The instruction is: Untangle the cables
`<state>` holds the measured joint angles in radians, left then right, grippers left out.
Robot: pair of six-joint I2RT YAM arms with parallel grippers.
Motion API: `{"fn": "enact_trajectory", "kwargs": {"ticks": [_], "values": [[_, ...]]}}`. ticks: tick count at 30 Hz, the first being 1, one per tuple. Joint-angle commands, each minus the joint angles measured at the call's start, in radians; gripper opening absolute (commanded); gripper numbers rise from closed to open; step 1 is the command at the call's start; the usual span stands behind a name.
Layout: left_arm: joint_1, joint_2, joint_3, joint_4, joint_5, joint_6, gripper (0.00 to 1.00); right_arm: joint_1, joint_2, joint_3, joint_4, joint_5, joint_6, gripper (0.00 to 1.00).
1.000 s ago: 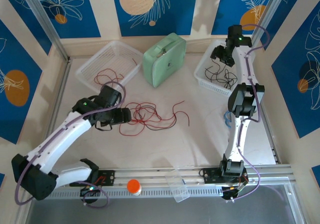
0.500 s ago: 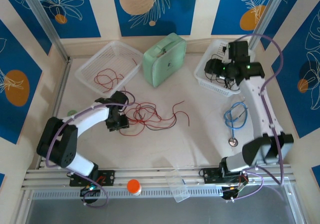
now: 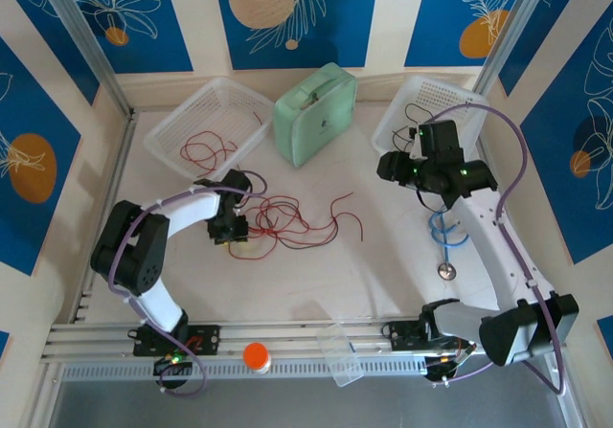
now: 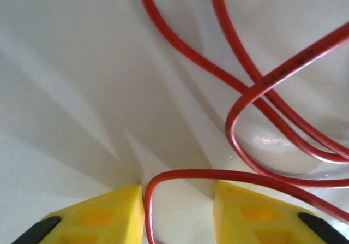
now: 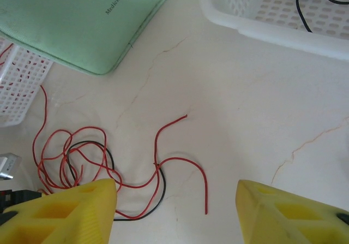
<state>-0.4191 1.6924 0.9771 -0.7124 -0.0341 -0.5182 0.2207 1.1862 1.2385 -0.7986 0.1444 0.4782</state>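
A tangle of thin red and black cables (image 3: 287, 222) lies in the middle of the table. My left gripper (image 3: 230, 232) is down at its left edge. In the left wrist view a bend of red cable (image 4: 185, 173) runs between the yellow fingertips (image 4: 109, 211) of the left gripper (image 4: 180, 200) and touches the left one. The jaws stand apart, wider than the cable. My right gripper (image 3: 388, 168) hovers open right of the tangle. In the right wrist view the right gripper (image 5: 174, 192) holds nothing, with a red cable end (image 5: 206, 195) and a black cable (image 5: 163, 192) below it.
A mint-green medicine bag (image 3: 316, 112) stands at the back centre. A white basket (image 3: 182, 112) back left holds red cables (image 3: 206, 147). Another white basket (image 3: 450, 88) back right holds black cables. A blue stethoscope (image 3: 448, 232) lies under the right arm. An orange-capped item (image 3: 256, 356) sits on the front rail.
My left gripper has moved down to the tangle's edge and its jaws have narrowed around a red cable. The right arm has swung from the right basket toward the table's middle.
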Motion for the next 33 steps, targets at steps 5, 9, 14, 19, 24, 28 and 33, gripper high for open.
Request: {"fn": "enact_trajectory", "kwargs": {"ticks": [5, 9, 14, 19, 24, 28, 33], "values": [[0.009, 0.049, -0.039, 0.174, -0.061, 0.049, 0.05, 0.005, -0.054, -0.022, 0.013, 0.008, 0.030, 0.58], [0.008, -0.006, -0.055, 0.161, -0.069, 0.051, 0.00, 0.006, -0.069, -0.029, 0.010, 0.010, 0.036, 0.57], [-0.011, -0.128, -0.029, 0.075, -0.033, 0.060, 0.00, 0.007, -0.090, -0.033, 0.007, 0.000, 0.042, 0.57], [-0.060, -0.303, 0.127, -0.138, -0.030, 0.090, 0.00, 0.016, -0.116, -0.038, 0.010, -0.032, 0.040, 0.56], [-0.073, -0.418, 0.340, -0.321, -0.039, 0.118, 0.00, 0.058, -0.155, -0.074, 0.055, -0.104, 0.024, 0.56], [-0.073, -0.442, 0.534, -0.414, -0.024, 0.143, 0.00, 0.129, -0.183, -0.116, 0.110, -0.136, 0.003, 0.57], [-0.073, -0.417, 0.759, -0.466, 0.046, 0.170, 0.00, 0.228, -0.178, -0.156, 0.170, -0.157, -0.028, 0.59]]}}
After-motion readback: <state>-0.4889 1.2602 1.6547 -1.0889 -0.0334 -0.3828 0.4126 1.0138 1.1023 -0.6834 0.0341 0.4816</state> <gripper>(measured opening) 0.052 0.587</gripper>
